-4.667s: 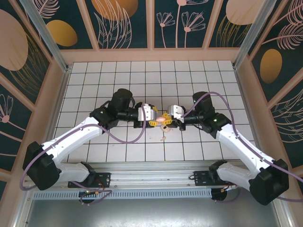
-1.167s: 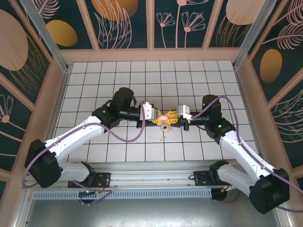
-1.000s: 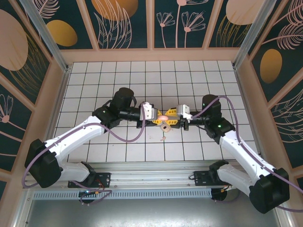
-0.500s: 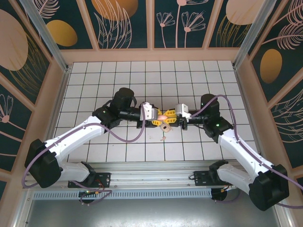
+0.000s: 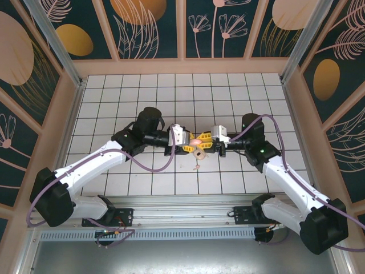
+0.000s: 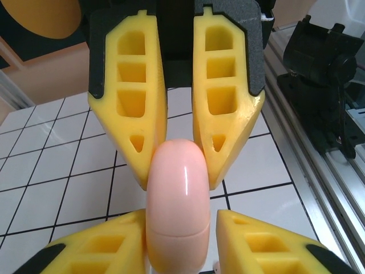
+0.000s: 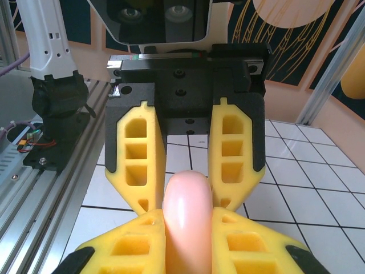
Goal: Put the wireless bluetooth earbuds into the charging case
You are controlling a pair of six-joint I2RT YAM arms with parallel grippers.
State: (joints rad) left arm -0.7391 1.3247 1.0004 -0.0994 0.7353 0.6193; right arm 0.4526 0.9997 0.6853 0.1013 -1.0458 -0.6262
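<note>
Case (image 6: 175,205) pinched from one end
My left fingers (image 6: 97,257) are part open around it and my right fingers (image 7: 251,251), nearly closed, clamp its sides; between them it's glossy pink, shut.

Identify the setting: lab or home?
Probably a lab robot cell: gridded table, printed wall panels on metal posts, left arm and right arm bolted to a rail.

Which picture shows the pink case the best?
The left wrist view. The charging case is big, sharp and shiny there, and you can see its closing seam. The right wrist view shows it close too, but blurry, with no seam visible. In the top view it is just a tiny pink speck.
</note>
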